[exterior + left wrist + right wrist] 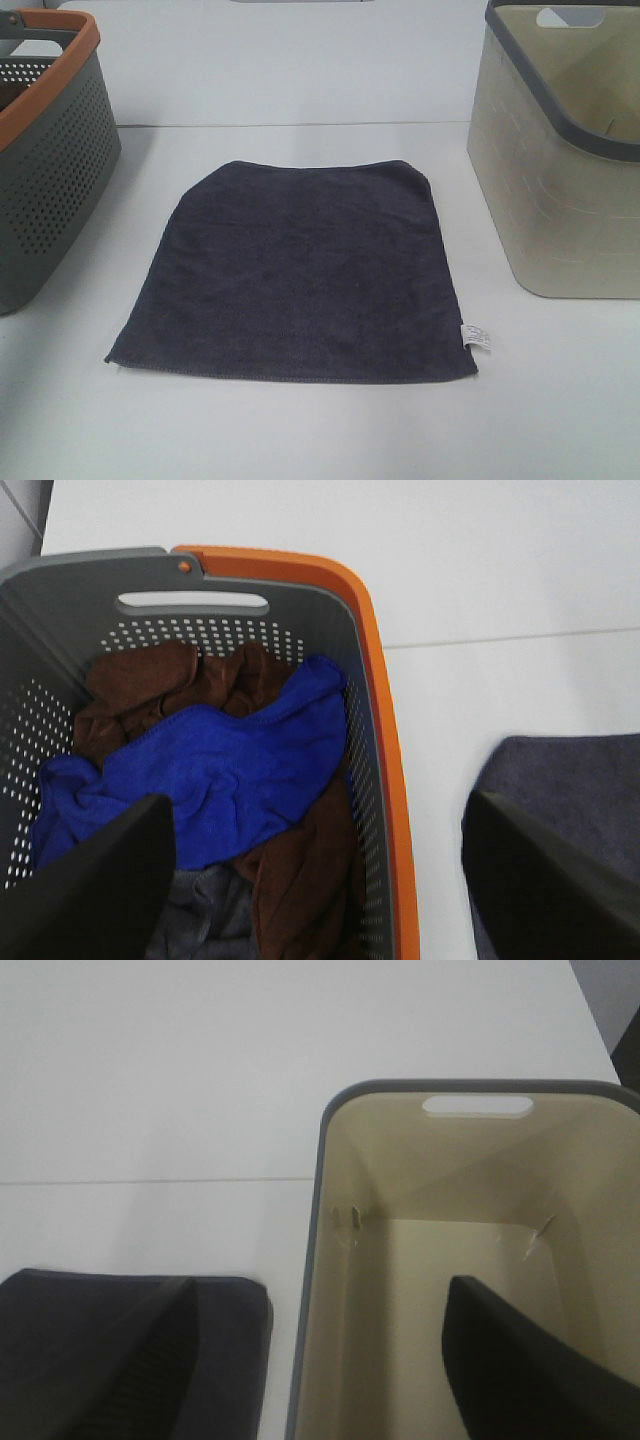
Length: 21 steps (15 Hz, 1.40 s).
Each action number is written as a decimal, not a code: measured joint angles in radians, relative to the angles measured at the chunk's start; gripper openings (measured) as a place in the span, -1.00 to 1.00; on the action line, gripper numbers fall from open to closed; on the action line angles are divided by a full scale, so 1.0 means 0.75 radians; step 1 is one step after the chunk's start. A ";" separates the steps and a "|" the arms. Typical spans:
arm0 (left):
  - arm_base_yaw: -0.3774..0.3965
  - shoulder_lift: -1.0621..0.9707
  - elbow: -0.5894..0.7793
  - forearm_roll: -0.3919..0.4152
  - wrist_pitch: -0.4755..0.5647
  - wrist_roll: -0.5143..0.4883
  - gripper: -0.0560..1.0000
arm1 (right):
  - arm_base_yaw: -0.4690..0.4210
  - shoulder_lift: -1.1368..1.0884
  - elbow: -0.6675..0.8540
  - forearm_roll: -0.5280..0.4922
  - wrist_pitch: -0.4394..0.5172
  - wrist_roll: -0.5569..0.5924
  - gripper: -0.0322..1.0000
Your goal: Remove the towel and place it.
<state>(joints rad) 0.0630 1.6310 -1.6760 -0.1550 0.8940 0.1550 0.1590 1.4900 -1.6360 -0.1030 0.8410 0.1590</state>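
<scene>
The towel (300,275), dark navy-grey, lies spread flat on the white table between two baskets, with its white tag (476,338) at the near right corner. One corner of it shows in the left wrist view (575,770) and another in the right wrist view (238,1350). Neither gripper appears in the exterior high view. My left gripper (318,880) is open and empty, held above the rim of the grey basket. My right gripper (320,1360) is open and empty, held above the edge of the beige basket.
A grey perforated basket with an orange rim (50,170) stands at the left; it holds a blue cloth (220,770), brown cloths (140,680) and a grey one. A beige basket with a grey rim (560,200) stands at the right, its inside (450,1260) bare.
</scene>
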 joint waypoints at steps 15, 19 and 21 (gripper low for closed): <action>0.000 -0.496 0.460 0.041 0.424 0.011 0.53 | -0.041 -0.603 0.639 0.053 0.387 -0.253 0.53; 0.000 -0.873 0.773 0.040 0.429 0.012 0.53 | -0.041 -0.964 0.973 0.093 0.320 -0.253 0.53; 0.000 -1.073 0.896 0.040 0.429 0.016 0.53 | -0.041 -1.127 1.097 0.093 0.297 -0.249 0.53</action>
<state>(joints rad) 0.0630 0.8260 -1.0040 -0.1250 1.2160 0.1670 0.1280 0.6450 -0.8130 -0.0330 1.0640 -0.0280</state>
